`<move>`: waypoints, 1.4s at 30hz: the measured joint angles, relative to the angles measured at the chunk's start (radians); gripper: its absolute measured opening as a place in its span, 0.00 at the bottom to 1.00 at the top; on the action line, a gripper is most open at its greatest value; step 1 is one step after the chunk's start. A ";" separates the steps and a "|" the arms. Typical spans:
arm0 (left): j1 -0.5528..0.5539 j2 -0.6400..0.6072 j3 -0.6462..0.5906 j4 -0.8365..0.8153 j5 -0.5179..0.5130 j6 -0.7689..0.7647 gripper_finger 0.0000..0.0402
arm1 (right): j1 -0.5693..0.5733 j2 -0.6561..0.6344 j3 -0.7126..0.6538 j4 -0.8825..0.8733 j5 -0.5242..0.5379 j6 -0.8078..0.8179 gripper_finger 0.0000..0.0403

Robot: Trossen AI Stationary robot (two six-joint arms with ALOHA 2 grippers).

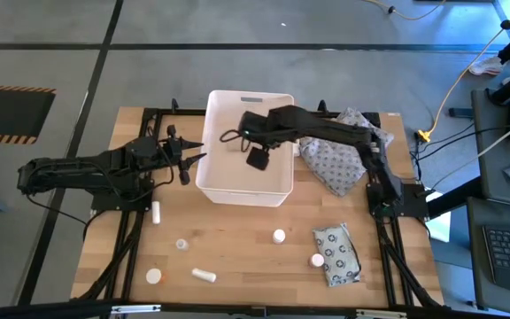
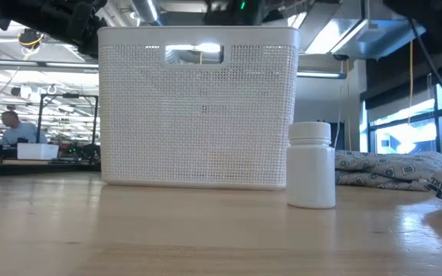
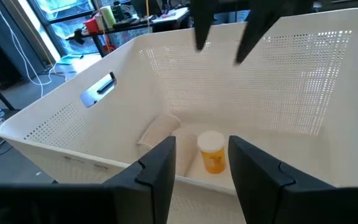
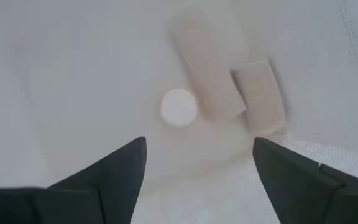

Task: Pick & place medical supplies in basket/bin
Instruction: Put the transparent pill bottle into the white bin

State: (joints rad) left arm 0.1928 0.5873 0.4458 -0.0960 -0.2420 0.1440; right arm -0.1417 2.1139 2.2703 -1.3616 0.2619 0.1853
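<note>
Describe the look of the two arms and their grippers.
Both arms are dark, nearly black, built of jointed segments. The left arm and the right arm each end in a two-finger gripper. Both grippers have angular, wedge-shaped black fingers. A thin dark cable loops near the right wrist.

No legible text, brand, number or sign in any view, apart from some capital letters on the grey packet. The white bottle [image 2: 311, 165] standing on the tabletop [image 2: 167, 230] has a plain side, no label showing. The basket [image 2: 198, 107] carries only its perforation pattern. The grey packet [image 1: 337, 254] bears a printed ring pattern, with some capital letters readable. Screens in the far room are too small to read.
</note>
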 joint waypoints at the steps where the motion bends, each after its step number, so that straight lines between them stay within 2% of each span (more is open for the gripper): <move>1: 0.000 0.000 0.000 0.000 0.000 0.000 0.35 | 0.020 -0.020 -0.005 -0.006 0.003 0.015 0.73; 9: 0.000 0.000 0.000 0.002 0.000 0.000 0.35 | 0.215 -0.170 -0.018 -0.102 0.006 0.138 0.73; 13: 0.000 0.000 0.000 0.002 0.000 0.000 0.35 | 0.323 -0.188 -0.019 -0.216 0.008 0.239 0.73; 19: -0.001 0.000 0.000 0.016 0.002 -0.003 0.35 | 0.465 -0.188 -0.108 -0.208 0.007 0.318 0.73; 23: -0.001 0.000 0.005 0.017 0.018 -0.002 0.35 | 0.537 -0.251 -0.262 -0.207 0.011 0.410 0.73; 27: -0.001 -0.002 0.009 0.047 0.024 -0.002 0.35 | 0.589 -0.375 -0.457 -0.145 0.054 0.549 0.73; 35: -0.001 -0.002 0.010 0.066 0.046 0.001 0.36 | 0.661 -0.713 -0.939 0.323 0.094 0.543 0.73; 39: -0.003 -0.003 0.010 0.069 0.104 0.020 0.40 | 0.676 -0.850 -1.125 0.471 0.116 0.545 0.73; 42: -0.003 -0.015 0.045 0.020 0.108 0.054 0.44 | 0.676 -0.925 -1.242 0.560 0.116 0.542 0.73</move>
State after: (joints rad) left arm 0.1898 0.5724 0.4905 -0.0764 -0.1338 0.1985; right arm 0.5345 1.1888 1.0288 -0.8018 0.3774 0.7270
